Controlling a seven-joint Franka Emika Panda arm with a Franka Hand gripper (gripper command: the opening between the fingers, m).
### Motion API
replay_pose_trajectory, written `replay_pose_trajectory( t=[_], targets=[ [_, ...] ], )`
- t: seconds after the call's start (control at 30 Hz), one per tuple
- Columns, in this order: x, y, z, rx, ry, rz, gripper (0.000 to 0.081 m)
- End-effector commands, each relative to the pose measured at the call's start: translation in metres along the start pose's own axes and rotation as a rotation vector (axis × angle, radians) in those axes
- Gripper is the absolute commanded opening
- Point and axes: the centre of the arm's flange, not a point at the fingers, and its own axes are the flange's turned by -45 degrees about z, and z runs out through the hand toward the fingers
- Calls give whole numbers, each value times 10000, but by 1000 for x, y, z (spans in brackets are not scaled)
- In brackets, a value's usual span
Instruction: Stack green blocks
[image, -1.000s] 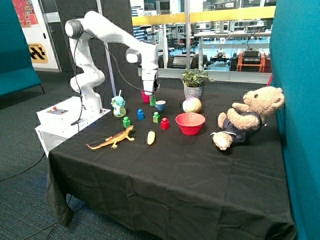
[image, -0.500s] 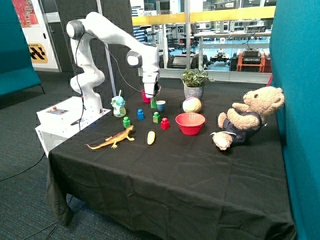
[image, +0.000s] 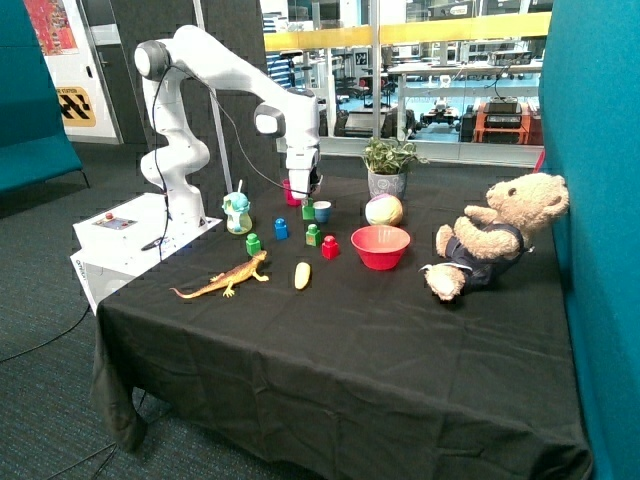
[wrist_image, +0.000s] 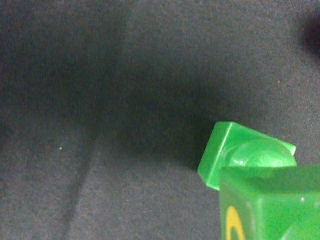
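My gripper (image: 304, 192) hangs straight down at the back of the table, between the pink cup (image: 291, 193) and the blue cup (image: 322, 211). One green block (image: 308, 208) is directly beneath it. The wrist view shows this block (wrist_image: 250, 170) very close, stud up, with a yellow mark on its side, over the black cloth. A second green block (image: 253, 243) stands near the toy lizard. A third green block (image: 314, 235), with a yellowish base, stands between the blue block (image: 281, 229) and the red block (image: 330, 247).
On the black tablecloth (image: 340, 350) lie an orange toy lizard (image: 225, 279) and a yellow piece (image: 302, 275). A red bowl (image: 380, 246), a ball (image: 384, 209), a potted plant (image: 387, 167), a teddy bear (image: 490, 235) and a small figure (image: 237, 213) also stand there.
The gripper and the green block under it have shifted slightly toward the blue cup. Nothing else on the table has moved.
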Motion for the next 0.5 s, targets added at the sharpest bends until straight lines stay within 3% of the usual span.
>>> replay_pose_trajectory(
  t=[0.0,0.47],
  targets=[
    [-2,2,8,15,35,-13,0],
    [-6,4,17,15,35,-9,0]
  ],
)
